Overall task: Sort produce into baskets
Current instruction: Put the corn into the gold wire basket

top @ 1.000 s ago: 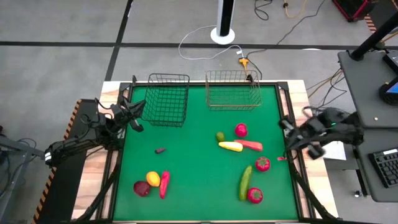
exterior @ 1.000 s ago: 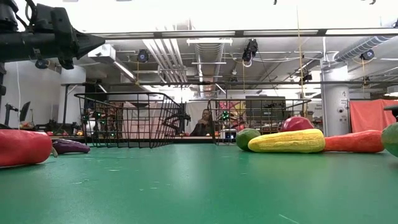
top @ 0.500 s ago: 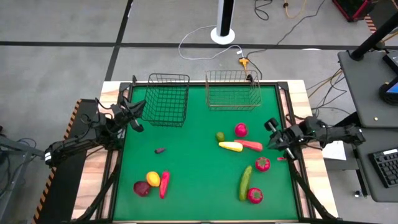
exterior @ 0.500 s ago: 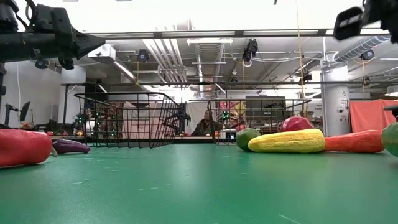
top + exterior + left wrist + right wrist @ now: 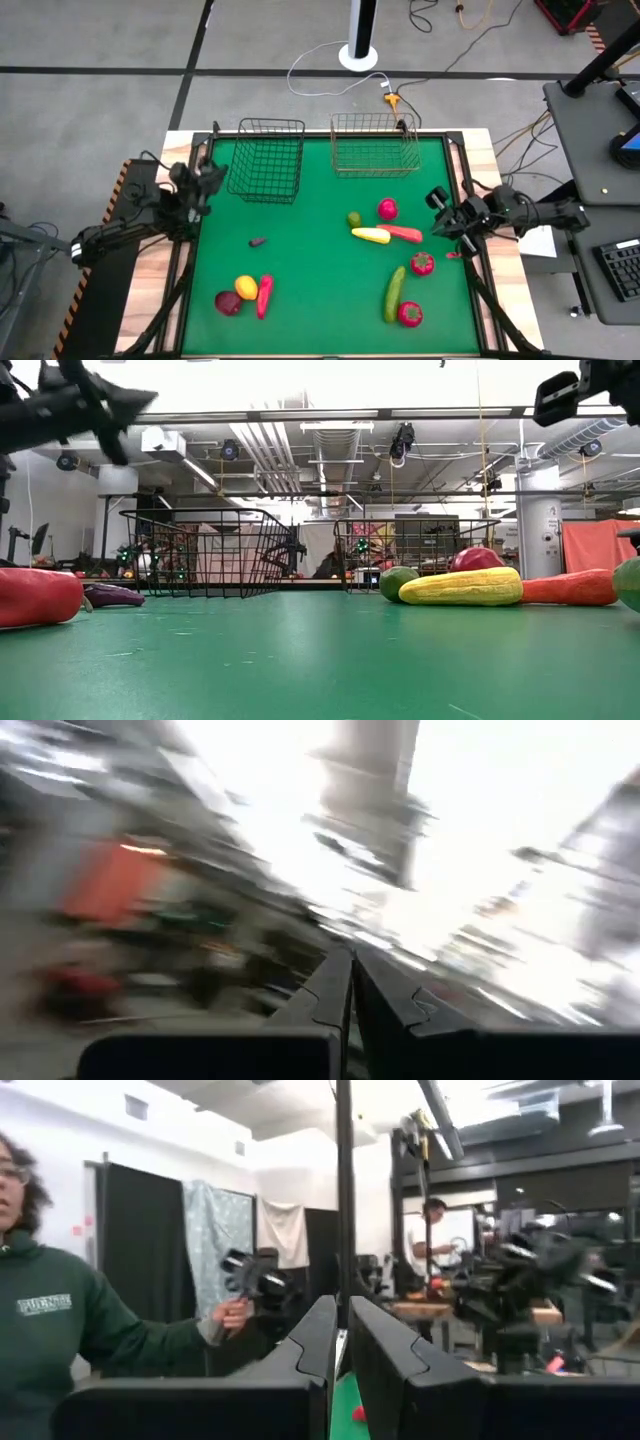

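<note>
Green felt bench (image 5: 320, 270) holds everything, produce scattered loose, looks like sorting not started.

Black wire basket (image 5: 267, 160) and silvery wire basket (image 5: 375, 144) at far edge, side by side, both empty.

Left tool (image 5: 205, 175) raised off left edge by black basket, fingers pressed together, carrying nothing.

Right tool (image 5: 446, 212) over right edge, fingers closed too, nearest orange carrot (image 5: 403, 233), yellow squash (image 5: 370, 236), red pepper (image 5: 422, 263). Probably lining up first pick.

Green cucumber (image 5: 394, 293) lies toward near edge.

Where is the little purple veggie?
In the high view, the purple veggie lies alone on the left half of the green table, below the black basket and above the yellow fruit.
</note>
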